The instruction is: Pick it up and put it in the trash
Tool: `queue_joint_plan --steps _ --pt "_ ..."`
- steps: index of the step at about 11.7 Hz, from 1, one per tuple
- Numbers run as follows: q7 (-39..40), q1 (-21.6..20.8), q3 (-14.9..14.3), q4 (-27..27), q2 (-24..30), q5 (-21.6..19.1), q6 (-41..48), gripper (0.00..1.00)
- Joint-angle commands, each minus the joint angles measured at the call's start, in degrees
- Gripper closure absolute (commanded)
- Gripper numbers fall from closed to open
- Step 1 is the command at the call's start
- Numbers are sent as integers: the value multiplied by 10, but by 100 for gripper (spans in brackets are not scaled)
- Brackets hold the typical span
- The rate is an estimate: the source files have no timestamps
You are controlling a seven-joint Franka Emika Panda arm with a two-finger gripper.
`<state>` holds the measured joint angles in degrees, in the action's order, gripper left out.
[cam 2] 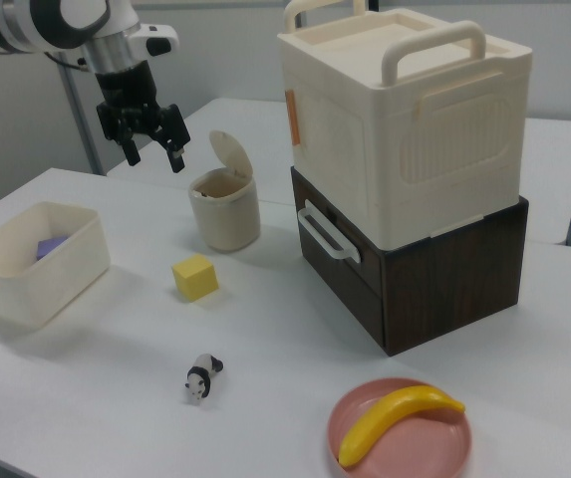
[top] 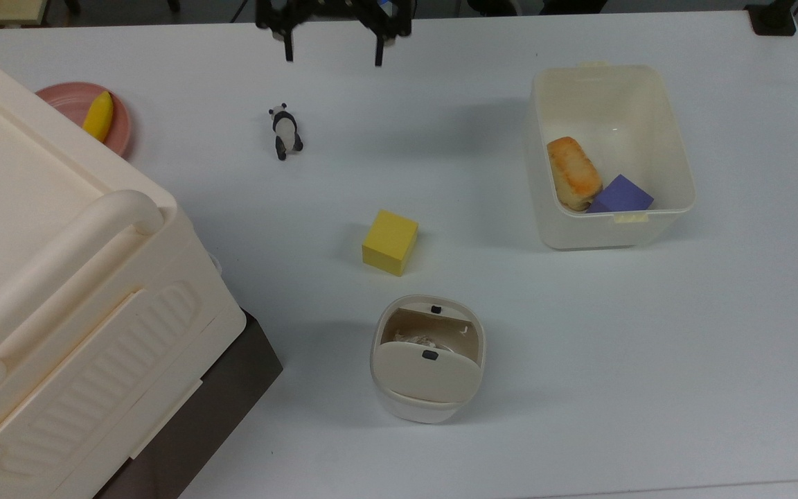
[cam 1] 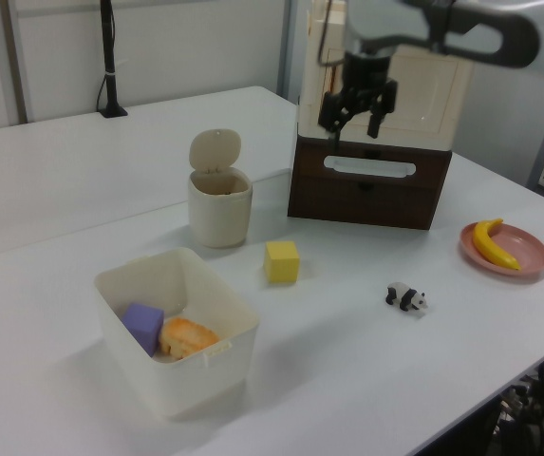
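The trash [top: 427, 388] looks like smooth cream plastic with a soft sheen; the wad [top: 421, 339] inside is wrinkly paper. The tub [top: 676, 173] is glossy plastic. The worktop [top: 648, 346] is matt white. The lower cabinet [cam 2: 454, 269] near its edge looks like dark wood.

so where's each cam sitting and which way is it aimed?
Top view: overhead, straight down on the white table; black claw at the top edge.
Left view: low at a table corner, across the cream rectangular tub; raised arm and claw.
Right view: opposite side, past the pink plate; arm, open claw.
All share the yellow cube and cream flap-lid bin.
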<state>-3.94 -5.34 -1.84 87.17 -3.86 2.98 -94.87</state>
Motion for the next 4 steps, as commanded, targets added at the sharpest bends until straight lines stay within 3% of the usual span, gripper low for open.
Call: queue_joint_plan --steps 1,4 --pt "-63 -6 -15 41 17 -68 -4 0" --pt "-59 -3 -15 53 13 -76 -31 0"
